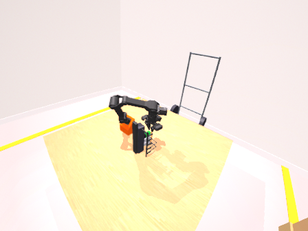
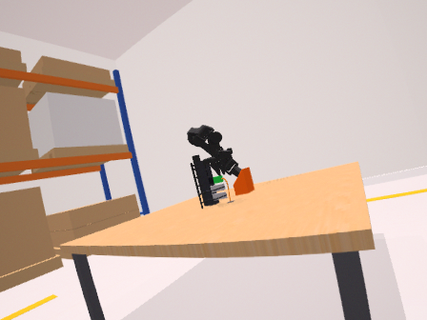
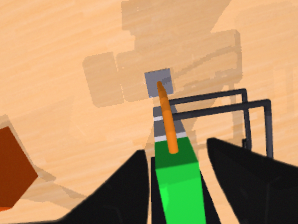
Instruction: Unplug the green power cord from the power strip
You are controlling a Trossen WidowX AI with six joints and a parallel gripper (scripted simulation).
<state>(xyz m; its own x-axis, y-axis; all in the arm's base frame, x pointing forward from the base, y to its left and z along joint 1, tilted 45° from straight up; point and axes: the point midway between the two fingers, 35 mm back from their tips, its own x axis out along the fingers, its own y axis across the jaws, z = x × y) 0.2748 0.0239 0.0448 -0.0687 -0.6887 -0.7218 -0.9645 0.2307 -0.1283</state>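
- The jaws are only part-way closed and sit on either side of the plug [image 3: 179, 185]. A thin dark gap shows on each side in the wrist view, so nothing is clamped yet and the gripper [image 3: 177, 147] holds nothing.
- The plug lies right between the fingers, roughly centred. Its long axis runs straight up the wrist picture, in line with the fingers rather than across them.
- An orange cord [image 3: 167, 117] comes off the plug's far end and drops to a small grey block [image 3: 159, 83] on the table [image 3: 60, 60].
- From the outside views, the plug is still seated in the upright black strip [image 1: 138, 137], at the top of its row, with grey plugs below it. The arm comes down on it from above.
- The next move probably calls for a squeeze first, then a pull away from the strip's face along the plug's length.
- Hard to make out:
  - The socket itself is cut off at the bottom of the wrist view, so how deep the plug sits can't be told.
  - The gripper is tiny in the top and exterior views, so actual pad contact can't be checked there.
  - A thin dark frame [image 3: 250, 107] stands just beside the right finger.
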